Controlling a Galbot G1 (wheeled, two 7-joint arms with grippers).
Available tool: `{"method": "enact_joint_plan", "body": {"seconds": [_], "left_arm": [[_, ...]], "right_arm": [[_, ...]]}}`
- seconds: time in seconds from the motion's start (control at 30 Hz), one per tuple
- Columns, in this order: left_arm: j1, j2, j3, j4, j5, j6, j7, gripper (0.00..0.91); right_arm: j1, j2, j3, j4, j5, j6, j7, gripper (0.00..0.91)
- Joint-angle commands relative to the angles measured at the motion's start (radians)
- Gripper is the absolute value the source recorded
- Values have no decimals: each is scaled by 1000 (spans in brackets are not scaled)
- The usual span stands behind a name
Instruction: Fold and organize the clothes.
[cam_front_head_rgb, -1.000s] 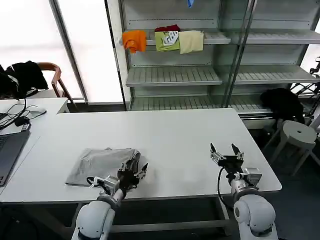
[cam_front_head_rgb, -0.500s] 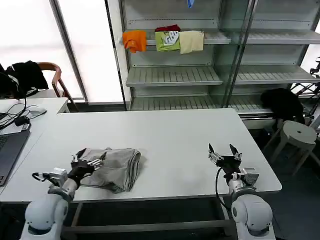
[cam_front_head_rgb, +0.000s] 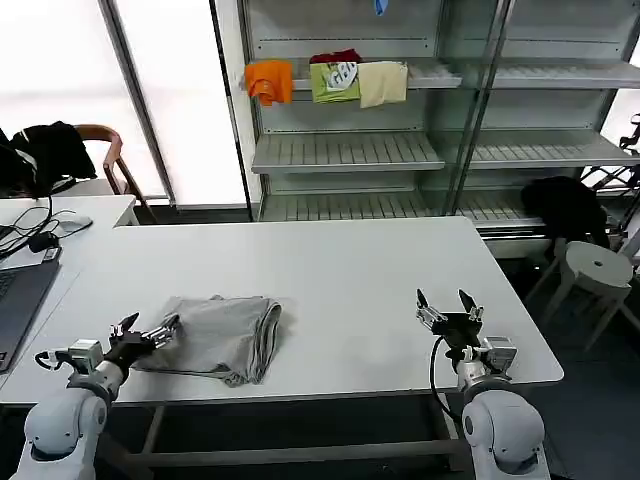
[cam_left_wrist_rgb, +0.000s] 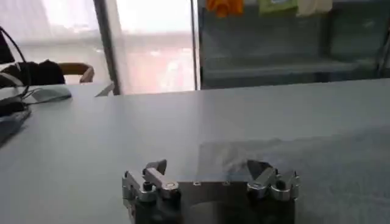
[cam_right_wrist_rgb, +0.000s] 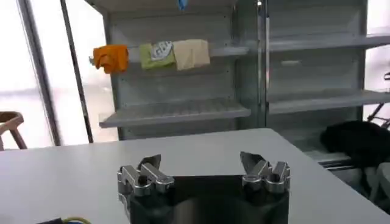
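On the white table (cam_front_head_rgb: 350, 270), near its front-left corner, 1 light grey shirt (cam_front_head_rgb: 215, 335) lies folded into a rough bundle, its right-hand fold bunched and thicker than the flat left side. The left gripper (cam_front_head_rgb: 142, 335) hangs just off the shirt's left edge, jaws spread and holding nothing; its wrist camera looks across the fingers (cam_left_wrist_rgb: 155, 173) at grey cloth (cam_left_wrist_rgb: 341, 170) lying close ahead. The right gripper (cam_front_head_rgb: 446, 308) waits well apart on the table's right side, jaws likewise wide and empty (cam_right_wrist_rgb: 201, 167).

Risk, judged from this layout: the bundle sits near the front edge, so a pull toward the robot could drag a loose corner over the lip and undo the fold. A pinch taken only on the top layer would likely peel it back instead of moving the whole stack. The uneven right fold could also slump if nudged.

Room is generous: bare tabletop runs between the grippers and back toward the shelving (cam_front_head_rgb: 350, 150). To the left, a second desk with a laptop (cam_front_head_rgb: 20, 300) and cables (cam_front_head_rgb: 35, 235) limits any outward swing of the left arm.
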Motion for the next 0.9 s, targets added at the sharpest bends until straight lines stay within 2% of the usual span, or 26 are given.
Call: {"method": "enact_joint_plan", "body": {"seconds": [0.03, 0.1, 0.13, 0.17, 0.2, 0.63, 0.9], "left_arm": [[0, -1, -7, 65, 13, -3, 11, 907], [5, -3, -5, 59, 14, -3, 16, 675], [8, -5, -5, 56, 15, -3, 21, 191], [10, -5, -4, 53, 14, -2, 23, 71], [13, -7, -4, 48, 14, 1, 30, 20], [16, -15, -2, 40, -18, -2, 51, 20], [6, -12, -38, 49, 62, -139, 9, 20]], "right_arm": [[-1, 3, -3, -2, -2, 2, 2, 907], [-2, 2, -2, -3, -2, 5, 3, 907], [-3, 1, -1, -3, -2, 6, 3, 907], [-3, 1, -1, -4, -2, 8, 4, 907], [-4, 0, 0, -3, -2, 9, 3, 907], [-9, 0, 3, 5, -1, 13, 8, 907], [-7, -3, 4, 4, -1, 12, 9, 907]]}}
